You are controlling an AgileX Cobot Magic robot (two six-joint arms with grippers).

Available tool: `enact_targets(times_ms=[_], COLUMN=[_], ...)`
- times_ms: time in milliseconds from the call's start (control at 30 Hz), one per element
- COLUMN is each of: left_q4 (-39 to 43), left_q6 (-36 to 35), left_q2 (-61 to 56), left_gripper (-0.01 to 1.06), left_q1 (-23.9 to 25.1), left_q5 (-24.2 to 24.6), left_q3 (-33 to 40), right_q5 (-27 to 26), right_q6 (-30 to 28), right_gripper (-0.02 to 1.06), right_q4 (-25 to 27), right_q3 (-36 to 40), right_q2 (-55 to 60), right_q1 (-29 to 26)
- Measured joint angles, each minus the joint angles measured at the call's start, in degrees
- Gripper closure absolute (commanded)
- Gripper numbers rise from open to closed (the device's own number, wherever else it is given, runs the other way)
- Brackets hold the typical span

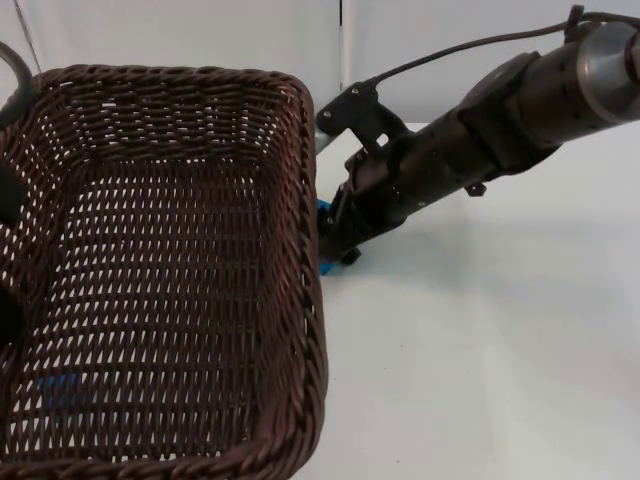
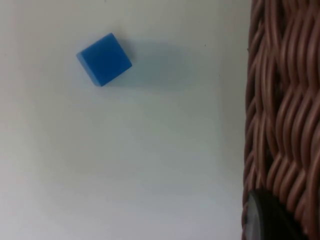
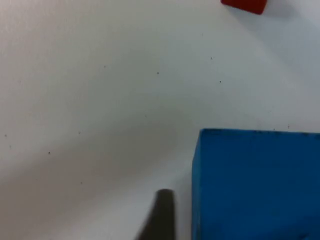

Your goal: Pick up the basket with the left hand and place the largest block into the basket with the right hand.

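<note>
The brown wicker basket [image 1: 300,300] hangs high above the table. My left gripper [image 1: 8,250] is shut on its left rim, and one fingertip [image 2: 265,220] presses the woven wall [image 2: 280,110]. My right gripper [image 1: 340,238] reaches down just beside the basket's right wall, open over the large blue block [image 1: 323,209]. In the right wrist view that block [image 3: 257,185] lies close, and a narrow gap separates it from the black fingertip [image 3: 160,215]. The other finger is hidden.
A small blue cube [image 2: 104,59] lies on the white table under the basket and shows through the weave [image 1: 55,388]. A red block [image 3: 245,4] lies farther off. The white partition wall [image 1: 200,30] closes the back. White table top [image 1: 500,350] spreads right of the basket.
</note>
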Motion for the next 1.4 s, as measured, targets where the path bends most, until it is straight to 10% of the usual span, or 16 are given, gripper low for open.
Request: enact_targets(times_ms=[333,533,1033,1400], left_q4=[-0.1,-0.1,-0.1,-0.1], left_q6=[0.0,0.0,0.0,0.0], left_q2=[0.0,0.0,0.0,0.0], left_gripper=[1.05,1.05,1.05,1.05], left_q1=[0.0,0.0,0.0,0.0], left_q5=[-0.19,-0.19,-0.09,-0.09], left_q3=[0.0,0.0,0.0,0.0], right_q5=[-0.23,0.4,4.46,12.46], right_q6=[4.84,6.11,30.71,31.99], right_gripper=[1.05,1.05,1.05,1.05], right_q4=[0.37,-0.07,-21.22,-23.89], right_q3=[-0.09,-0.09,-0.09,-0.09], right_q2=[0.0,-0.41,-9.47,-18.41], right_q1=[0.0,0.0,-5.24,-7.01])
